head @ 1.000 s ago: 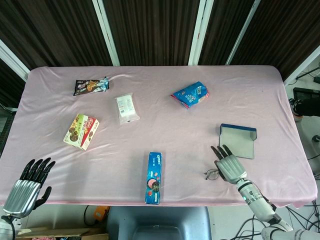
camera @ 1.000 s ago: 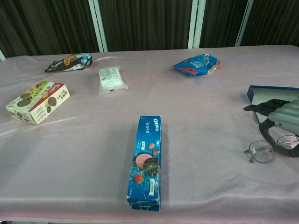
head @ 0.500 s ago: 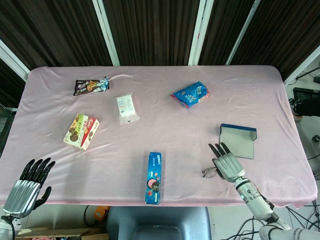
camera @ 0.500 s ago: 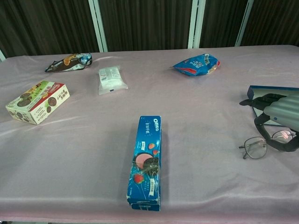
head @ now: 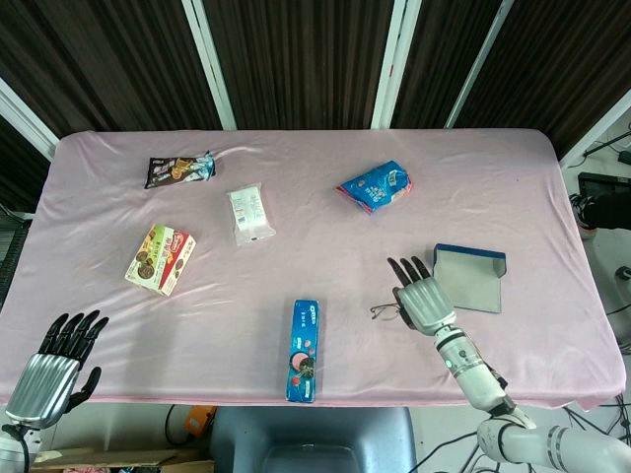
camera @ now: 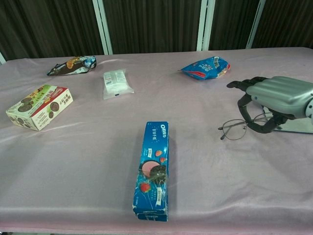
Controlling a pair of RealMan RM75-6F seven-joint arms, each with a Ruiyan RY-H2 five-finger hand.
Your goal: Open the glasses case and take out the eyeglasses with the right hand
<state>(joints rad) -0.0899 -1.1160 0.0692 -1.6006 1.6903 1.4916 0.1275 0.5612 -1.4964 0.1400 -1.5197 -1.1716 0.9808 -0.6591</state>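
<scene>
The right hand (camera: 274,100) pinches the eyeglasses (camera: 239,128) by one side; light, fragile frame, better held at the bridge.

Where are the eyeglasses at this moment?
In both views, the eyeglasses are held by the right hand, just left of the open glasses case and right of the Oreo box.

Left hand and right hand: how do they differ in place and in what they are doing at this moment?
The right hand is over the table beside the open glasses case, while the left hand sits at the table's near left edge, far from any item. The right hand holds the eyeglasses, pinching the frame; the left hand holds nothing, its fingers spread. Both show silver backs and black fingers.
</scene>
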